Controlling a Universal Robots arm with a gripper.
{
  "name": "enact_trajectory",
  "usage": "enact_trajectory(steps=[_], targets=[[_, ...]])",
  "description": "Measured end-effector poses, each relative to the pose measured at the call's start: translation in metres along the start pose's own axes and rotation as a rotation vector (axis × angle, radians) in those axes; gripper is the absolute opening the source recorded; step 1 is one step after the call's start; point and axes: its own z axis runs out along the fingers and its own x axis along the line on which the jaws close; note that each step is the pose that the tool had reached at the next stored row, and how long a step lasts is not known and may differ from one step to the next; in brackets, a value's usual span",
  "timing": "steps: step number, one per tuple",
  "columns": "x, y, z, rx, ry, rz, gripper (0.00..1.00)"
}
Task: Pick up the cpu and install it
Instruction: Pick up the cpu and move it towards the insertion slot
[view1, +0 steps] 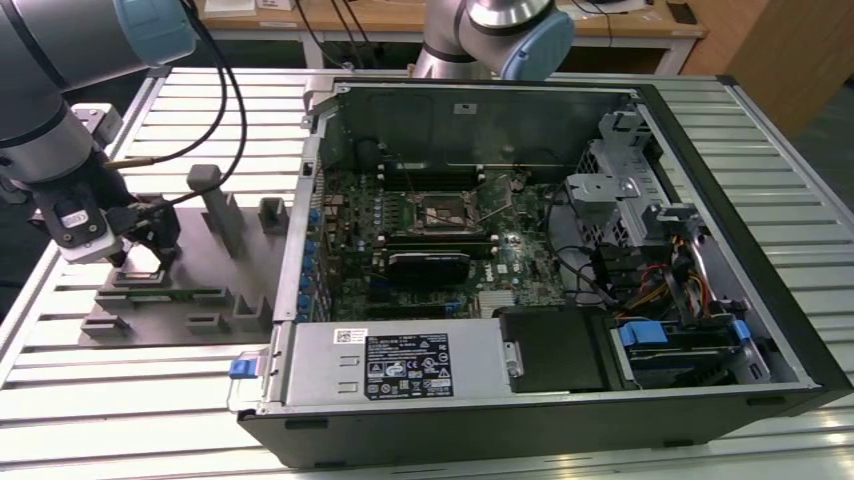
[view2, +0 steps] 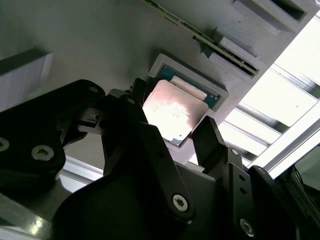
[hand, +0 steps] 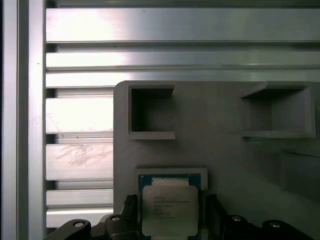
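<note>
The cpu (view2: 172, 111) is a small silvery square chip with a thin rim, lying flat in a raised pocket of the grey tray (view1: 200, 262) at the exterior view's left. In the first wrist view the cpu (hand: 167, 210) sits between my two black fingertips. My gripper (view1: 134, 262) hangs low over that pocket, open, one finger (view2: 135, 97) on each side of the chip with small gaps showing. The square metal socket (view1: 441, 210) lies in the middle of the motherboard inside the open computer case (view1: 694, 180).
The tray carries upright grey posts (view1: 211, 195) and empty square pockets (hand: 151, 112) close to my gripper. A slatted aluminium table (view1: 801, 130) lies under everything. The case wall (view1: 304, 220) stands between tray and motherboard. A second arm's base (view1: 497, 30) stands behind the case.
</note>
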Motion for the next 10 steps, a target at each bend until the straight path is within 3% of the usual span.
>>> enact_trajectory(steps=[3, 4, 10], targets=[[-0.0002, 0.0000, 0.0000, 0.0001, 0.0000, 0.000, 0.64], [-0.0002, 0.0000, 0.0000, 0.0000, 0.0000, 0.000, 0.56], [-0.0006, 0.0000, -0.0001, 0.0001, 0.0002, 0.000, 0.55]])
